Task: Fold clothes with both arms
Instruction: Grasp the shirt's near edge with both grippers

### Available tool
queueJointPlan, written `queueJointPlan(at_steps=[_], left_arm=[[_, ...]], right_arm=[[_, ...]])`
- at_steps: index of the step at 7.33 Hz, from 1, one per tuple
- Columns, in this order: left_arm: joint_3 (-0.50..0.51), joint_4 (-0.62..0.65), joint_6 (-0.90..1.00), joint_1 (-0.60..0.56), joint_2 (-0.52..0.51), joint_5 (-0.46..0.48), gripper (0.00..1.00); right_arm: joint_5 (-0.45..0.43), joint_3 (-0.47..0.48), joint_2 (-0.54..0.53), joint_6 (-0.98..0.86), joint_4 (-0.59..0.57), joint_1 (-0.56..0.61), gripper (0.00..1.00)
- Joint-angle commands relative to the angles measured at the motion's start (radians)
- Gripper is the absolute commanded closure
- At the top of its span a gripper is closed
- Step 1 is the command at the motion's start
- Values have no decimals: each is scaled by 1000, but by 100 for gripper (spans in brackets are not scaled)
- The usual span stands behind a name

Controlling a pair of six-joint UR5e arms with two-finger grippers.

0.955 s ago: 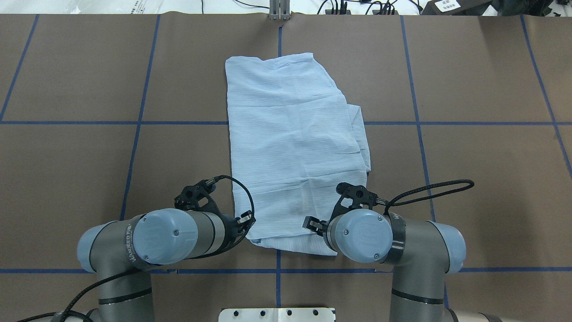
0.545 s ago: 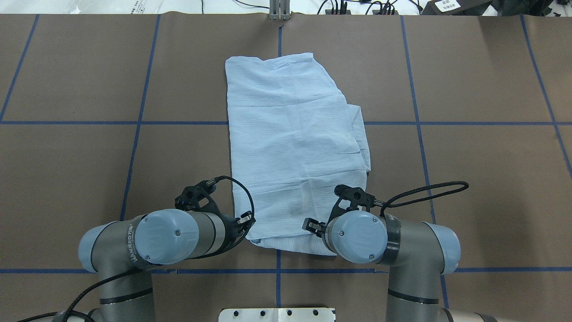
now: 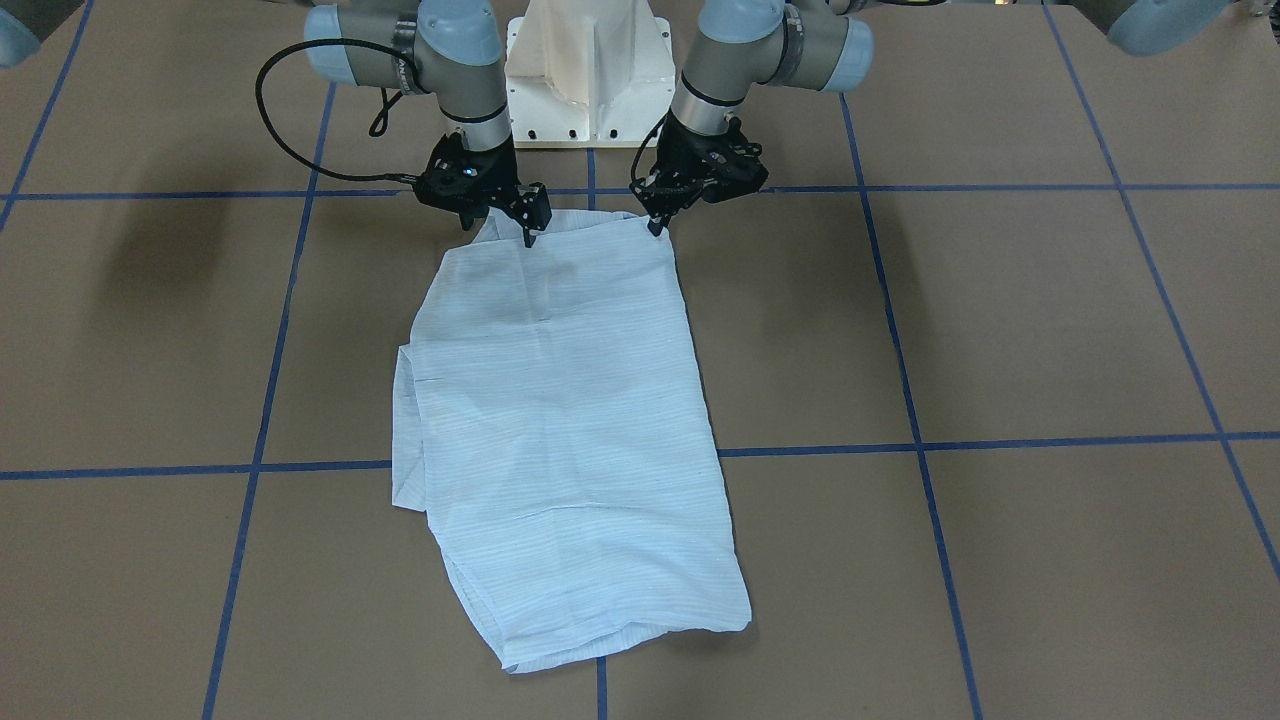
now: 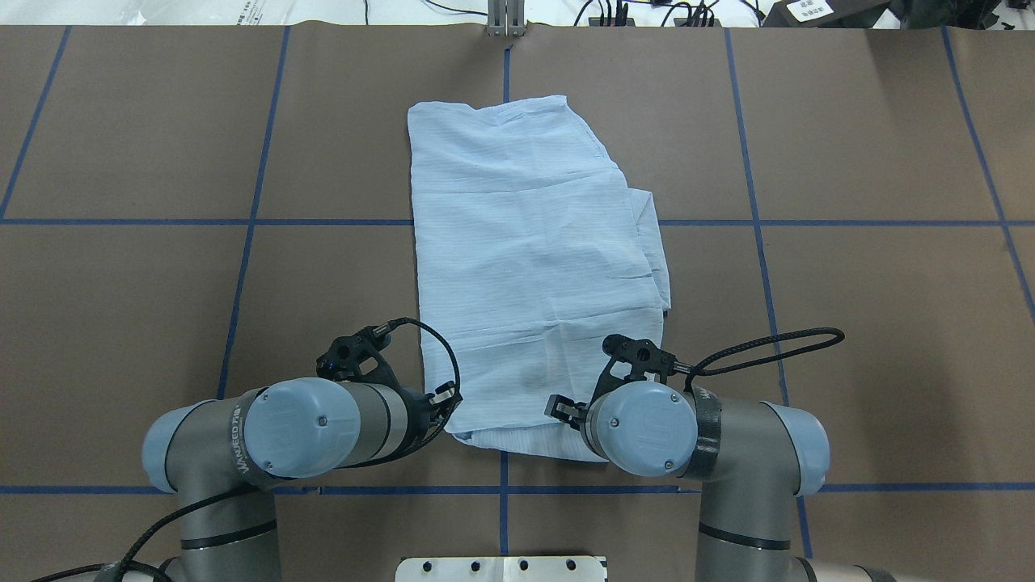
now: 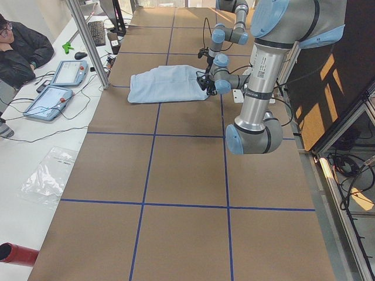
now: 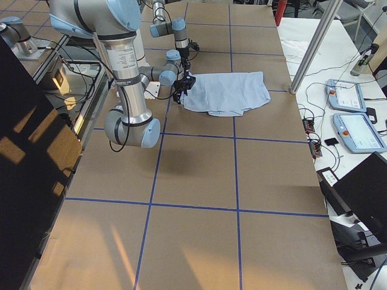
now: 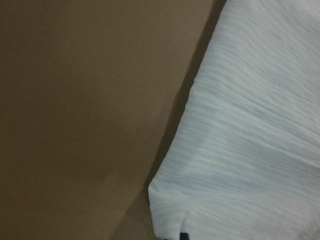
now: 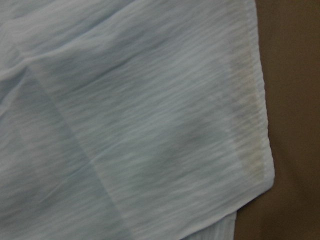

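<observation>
While both arms are low over the near end of the bench (image 4: 849,323), the shirt (image 4: 534,267) lies flat mid-bench, folded into a long strip that runs away from the robot. Its near short edge sits between the two hands.

- Left hand (image 3: 655,222): tips down at the shirt's near-left corner, pinching the cloth. It is clamped shut. The left wrist view shows only that corner with bare bench beside it and a dark speck at the bottom edge.
- Right hand (image 3: 527,228): tips down on the near edge, a little inboard of the near-right corner. The cloth beside it looks slightly raised toward the hand. The gripper is wide open, and the right wrist view shows just fabric plus a strip of bench, no fingers.
- An under-layer (image 4: 656,242) sticks out along the shirt's right side about midway. The far end is square and flat.
- Bench surface is brown with blue tape lines (image 4: 242,267) in a grid.
- White pedestal base (image 3: 590,70) sits between the arms.
- A person (image 5: 17,50) sits past the far side of the bench, with two pendants (image 5: 50,99) nearby.
</observation>
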Motion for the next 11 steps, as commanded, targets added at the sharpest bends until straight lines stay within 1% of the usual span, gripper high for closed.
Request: queueJointPlan(at_steps=[1,2,3,5,7,8,9,10,11], left_arm=[[0,-2,0,-1,3,0,100],[0,-2,0,1,3,-1,100],[2,-2,0,1,3,0,100],[2,-2,0,-1,3,0,100],[2,-2,0,-1,3,2,100],[2,-2,0,-1,3,2,100],[3,-2,0,-2,2,2,100],[3,-2,0,-4,3,2,100],[3,-3,0,-4,2,3,100]], right_arm=[[0,0,-1,0,0,-2,8],[2,0,-1,0,-2,-2,12],[2,0,-1,0,0,-2,19],[2,0,-1,-2,0,-2,27],[2,0,-1,-3,0,-2,27],[3,0,1,-3,0,-2,39],[3,1,1,-3,0,-1,56],[3,1,7,-3,-2,1,70],[6,3,8,-3,-2,2,78]])
